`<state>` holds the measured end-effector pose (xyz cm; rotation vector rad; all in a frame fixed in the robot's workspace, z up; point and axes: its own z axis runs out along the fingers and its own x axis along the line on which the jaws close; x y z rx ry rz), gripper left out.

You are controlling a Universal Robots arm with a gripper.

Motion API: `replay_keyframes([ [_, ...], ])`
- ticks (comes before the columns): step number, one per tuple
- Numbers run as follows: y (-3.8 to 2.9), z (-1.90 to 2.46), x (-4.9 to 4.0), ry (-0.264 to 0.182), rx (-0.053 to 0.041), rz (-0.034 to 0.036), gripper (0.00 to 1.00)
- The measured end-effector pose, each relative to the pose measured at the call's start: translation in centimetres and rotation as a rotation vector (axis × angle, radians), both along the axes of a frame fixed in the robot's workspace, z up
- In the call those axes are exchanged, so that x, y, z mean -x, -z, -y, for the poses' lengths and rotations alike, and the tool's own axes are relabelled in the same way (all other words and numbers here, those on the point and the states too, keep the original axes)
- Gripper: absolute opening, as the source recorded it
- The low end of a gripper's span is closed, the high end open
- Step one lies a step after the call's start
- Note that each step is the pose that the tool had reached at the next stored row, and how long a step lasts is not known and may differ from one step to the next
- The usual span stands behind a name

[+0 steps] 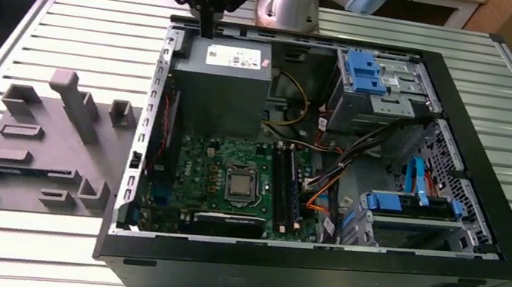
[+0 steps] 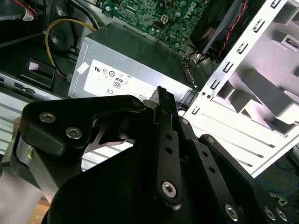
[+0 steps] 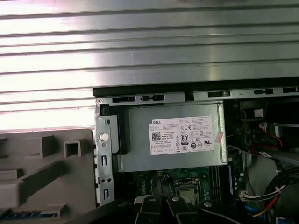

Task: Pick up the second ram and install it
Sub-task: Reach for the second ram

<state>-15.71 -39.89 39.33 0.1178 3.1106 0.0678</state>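
Note:
My gripper [image 1: 208, 28] hangs over the far rim of the open computer case [image 1: 482, 257], just above the grey power supply [image 1: 220, 77]. Its black fingers [image 2: 163, 100] are pressed together into one narrow tip, with nothing visible between them. A long narrow dark strip with blue marks, which looks like the second ram [image 3: 28, 213], lies in the grey fixture [image 1: 25, 193] on the exterior view's left, well away from the gripper. On the green motherboard [image 1: 211, 171], the long black memory slots [image 1: 285, 186] run beside the processor socket.
The fixture carries several upright grey blocks [image 1: 75, 97]. Drive cages with blue latches [image 1: 373, 73] and a bundle of cables [image 1: 330, 189] fill the case on the exterior view's right. The case and fixture rest on a ribbed metal table [image 1: 82, 18].

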Motion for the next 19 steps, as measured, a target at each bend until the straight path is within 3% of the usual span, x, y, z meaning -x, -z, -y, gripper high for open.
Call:
replay_keyframes([
  [19, 0.00, 0.00, 0.94, 0.000, 0.0001, 0.0005, 0.11],
])
